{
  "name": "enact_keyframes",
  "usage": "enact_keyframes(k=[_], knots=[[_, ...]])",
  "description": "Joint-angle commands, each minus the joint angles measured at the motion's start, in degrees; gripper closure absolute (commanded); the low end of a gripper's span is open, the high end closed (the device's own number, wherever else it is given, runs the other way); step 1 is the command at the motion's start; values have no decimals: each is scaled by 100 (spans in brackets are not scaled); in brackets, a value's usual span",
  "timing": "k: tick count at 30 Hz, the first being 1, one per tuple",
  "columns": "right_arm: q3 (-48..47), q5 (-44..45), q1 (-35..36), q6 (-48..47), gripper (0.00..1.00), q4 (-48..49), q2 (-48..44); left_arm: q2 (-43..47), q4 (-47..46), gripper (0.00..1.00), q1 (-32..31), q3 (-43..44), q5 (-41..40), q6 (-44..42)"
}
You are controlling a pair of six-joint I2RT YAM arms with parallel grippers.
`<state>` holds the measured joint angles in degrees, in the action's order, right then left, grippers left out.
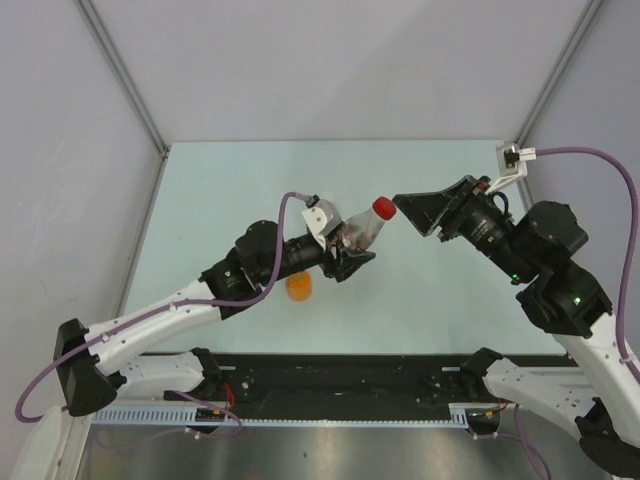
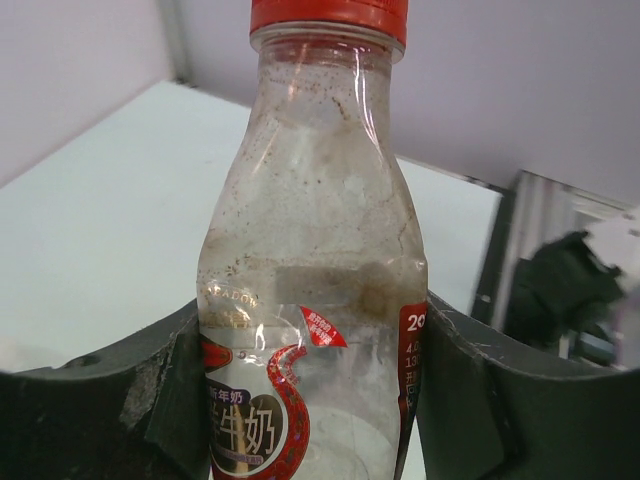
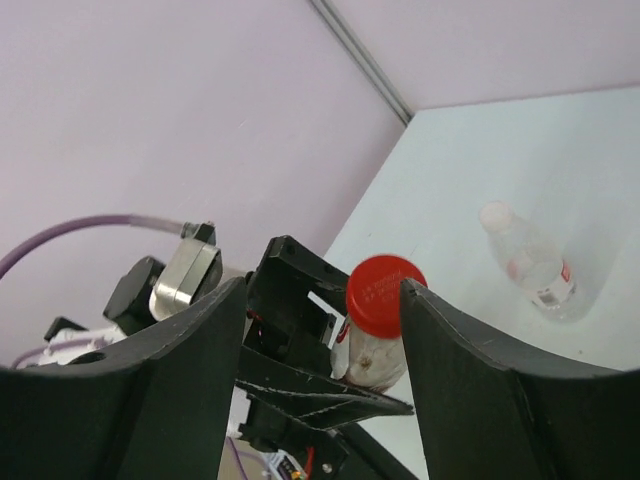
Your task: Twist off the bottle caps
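Clamping the bottle (image 2: 320, 250), the left fingers (image 2: 90, 410) hold its red cap (image 3: 383, 293) between the parted right fingers (image 3: 480, 380).

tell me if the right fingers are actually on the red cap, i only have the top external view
Observer: Not clamped. In the right wrist view the red cap sits between the right gripper fingers; one looks to touch its edge, the other stands clear.
Operator: is the left grip square on the bottle
Observer: The left wrist view shows the left gripper fingers pressed on both sides of the bottle, at its label.
Operator: any other bottles out there
Observer: Yes, the right wrist view shows a second bottle, clear with a pale cap, on the table.
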<state>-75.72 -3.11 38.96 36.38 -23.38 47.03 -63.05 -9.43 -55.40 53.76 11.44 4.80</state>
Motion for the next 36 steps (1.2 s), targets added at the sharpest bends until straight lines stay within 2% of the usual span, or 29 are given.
enact_keyframes(k=[1,4,6,11,23,36], knots=[[14,758,138,606,33,36,166,12,-181,100,-120,285,-1958,-427],[23,996,226,730,31,-132,280,-6,-252,100,-208,267,-2565,-462],[49,1137,349,783,25,-123,316,-41,-287,100,-314,258,-2787,-655],[66,1314,498,835,23,61,526,-85,-568,100,-647,135,-3279,-936],[110,1375,551,818,26,483,834,29,-779,100,-894,-6,-3289,-1227],[137,1252,560,862,35,817,1054,-23,-753,100,-973,3,-3333,-1280]])
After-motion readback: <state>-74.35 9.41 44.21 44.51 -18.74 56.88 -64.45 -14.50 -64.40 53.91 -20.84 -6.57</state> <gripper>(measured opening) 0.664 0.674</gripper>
